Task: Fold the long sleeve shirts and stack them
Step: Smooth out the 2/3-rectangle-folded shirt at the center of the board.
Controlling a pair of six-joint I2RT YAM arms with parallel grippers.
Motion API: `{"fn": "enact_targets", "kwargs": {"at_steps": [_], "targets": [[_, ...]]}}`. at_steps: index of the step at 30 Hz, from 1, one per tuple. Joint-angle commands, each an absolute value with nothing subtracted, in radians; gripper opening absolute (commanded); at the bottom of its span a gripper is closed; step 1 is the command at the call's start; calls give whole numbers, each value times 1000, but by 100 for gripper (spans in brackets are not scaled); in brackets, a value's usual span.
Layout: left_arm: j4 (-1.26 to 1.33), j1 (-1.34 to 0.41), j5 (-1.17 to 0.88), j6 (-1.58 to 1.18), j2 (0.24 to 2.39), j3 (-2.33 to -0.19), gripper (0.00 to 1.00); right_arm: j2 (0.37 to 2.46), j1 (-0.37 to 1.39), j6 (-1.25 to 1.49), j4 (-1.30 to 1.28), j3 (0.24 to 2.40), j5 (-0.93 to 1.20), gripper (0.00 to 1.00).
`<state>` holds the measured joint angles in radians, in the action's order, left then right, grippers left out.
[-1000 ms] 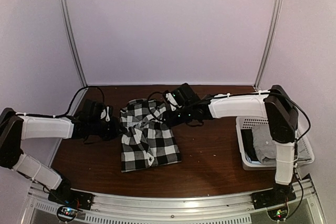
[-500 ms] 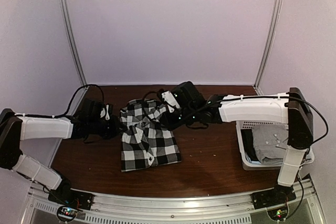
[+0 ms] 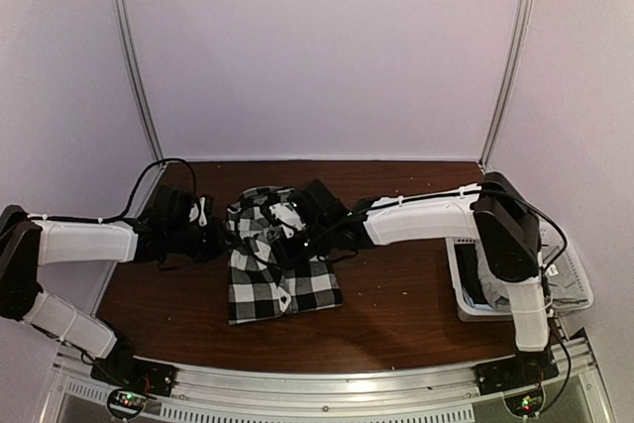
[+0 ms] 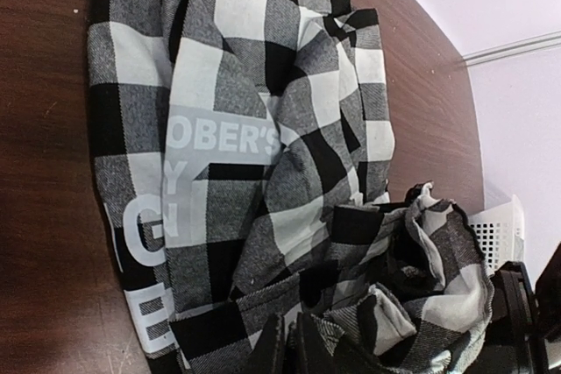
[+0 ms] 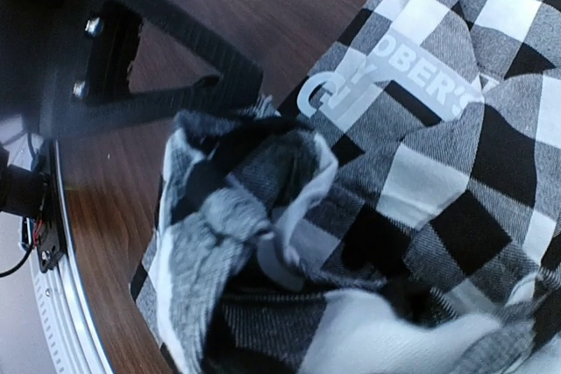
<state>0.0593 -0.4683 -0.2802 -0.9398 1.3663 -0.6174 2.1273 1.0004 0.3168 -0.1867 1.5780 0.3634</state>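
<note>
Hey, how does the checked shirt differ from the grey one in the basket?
The checked shirt lies spread on the table, black-and-white with printed lettering; the grey shirt is plain and sits in the white basket. The right gripper holds a fold of the checked shirt; no gripper is at the grey shirt. Both are cloth.

Left arm (image 3: pixel 89 240) lies low, forearm stretched right, its end effector (image 3: pixel 205 235) level, fingers (image 4: pixel 272 348) near together at the picture's edge, grip unclear. Right arm (image 3: pixel 426 217) bends at a raised elbow, forearm stretched far left, end effector (image 3: pixel 287 230) tipped down, clamped on a bunch of shirt (image 3: pixel 287 284).
</note>
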Motion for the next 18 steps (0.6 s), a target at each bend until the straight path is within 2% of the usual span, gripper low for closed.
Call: {"fn": "enact_targets", "kwargs": {"at_steps": [1,4,10,14,16,18], "targets": [[98,-462,-269,-910,1340,-647,7,2179,959,382,-101,1650,429,16],[85,-462,-259,-901,1337,-652,9,2221,933,406,-73,1679,465,20],[47,-462,-211,-873,1322,-670,42,2308,908,453,-12,1736,570,27],[-38,-462,-140,-844,1290,-706,48,2339,891,507,48,1741,616,29],[-66,-462,-117,-836,1279,-717,52,2340,880,528,70,1739,615,34],[-86,-462,-106,-834,1274,-722,53,2339,864,558,102,1740,624,38]]}}
